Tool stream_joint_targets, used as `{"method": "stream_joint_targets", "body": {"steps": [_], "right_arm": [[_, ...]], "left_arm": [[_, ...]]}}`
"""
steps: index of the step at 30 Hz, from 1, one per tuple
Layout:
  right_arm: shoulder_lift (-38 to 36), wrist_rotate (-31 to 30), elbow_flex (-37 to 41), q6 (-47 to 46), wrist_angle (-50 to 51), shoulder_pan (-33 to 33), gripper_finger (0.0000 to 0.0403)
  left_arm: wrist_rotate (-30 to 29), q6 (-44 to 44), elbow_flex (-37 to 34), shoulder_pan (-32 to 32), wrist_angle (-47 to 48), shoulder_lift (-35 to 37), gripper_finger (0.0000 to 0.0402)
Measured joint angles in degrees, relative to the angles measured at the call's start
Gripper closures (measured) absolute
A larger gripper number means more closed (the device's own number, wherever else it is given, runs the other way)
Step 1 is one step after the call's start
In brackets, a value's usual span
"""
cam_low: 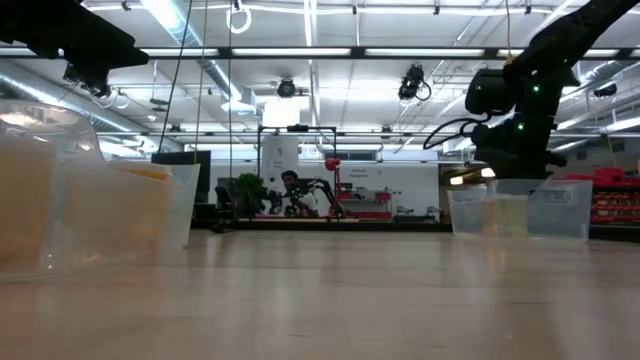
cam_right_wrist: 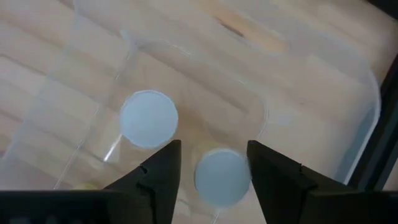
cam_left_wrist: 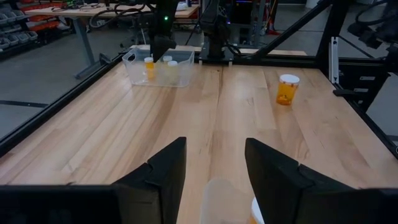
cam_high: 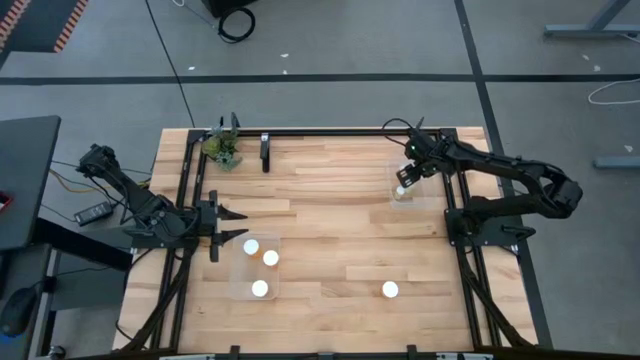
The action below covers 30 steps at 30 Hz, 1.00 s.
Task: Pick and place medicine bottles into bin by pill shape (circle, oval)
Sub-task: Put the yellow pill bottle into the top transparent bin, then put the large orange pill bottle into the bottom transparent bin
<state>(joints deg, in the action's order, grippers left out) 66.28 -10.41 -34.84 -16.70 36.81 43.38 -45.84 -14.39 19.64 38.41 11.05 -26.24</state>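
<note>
My right gripper (cam_high: 403,182) hangs open over the clear bin (cam_high: 418,200) at the table's far right. In the right wrist view the gripper (cam_right_wrist: 214,149) points down into this bin. Three white-capped medicine bottles stand on the bin floor. One (cam_right_wrist: 222,177) is below the gap between the fingers and another is beside it. My left gripper (cam_high: 235,237) is open and empty at the table's left, beside a second clear bin (cam_high: 238,285) holding three white-capped bottles (cam_high: 270,258). A lone amber bottle (cam_high: 390,290) stands upright on the table near the front; it also shows in the left wrist view (cam_left_wrist: 286,89).
A small green plant (cam_high: 225,150) stands at the far left corner. A black frame (cam_high: 330,131) runs along the table's far edge and sides. Bare wood (cam_high: 340,230) lies between the two bins. In the low view the right bin (cam_low: 520,210) sits under my right gripper.
</note>
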Motion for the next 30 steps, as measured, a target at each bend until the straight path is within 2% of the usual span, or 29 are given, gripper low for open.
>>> {"method": "stream_joint_targets", "body": {"steps": [8,18,23,30], "right_arm": [[0.0,-0.7,-4.5,1.7,1.3,0.0,0.0211],[0.0,-3.2,-11.4,1.4,10.8,-0.9,0.0212],[0.0,-3.2,-13.3,0.5,11.1,-6.4,0.0212],[0.0,-2.1,-13.4,-2.2,5.3,-18.7,0.0212]], "left_arm": [[0.0,-0.3,0.0,0.0,0.0,0.0,0.0229],[0.0,-0.4,0.0,0.0,0.2,0.0,0.0228],[0.0,-0.4,0.0,0.0,0.5,0.0,0.023],[0.1,-1.3,0.0,0.0,0.4,0.0,0.0229]]}}
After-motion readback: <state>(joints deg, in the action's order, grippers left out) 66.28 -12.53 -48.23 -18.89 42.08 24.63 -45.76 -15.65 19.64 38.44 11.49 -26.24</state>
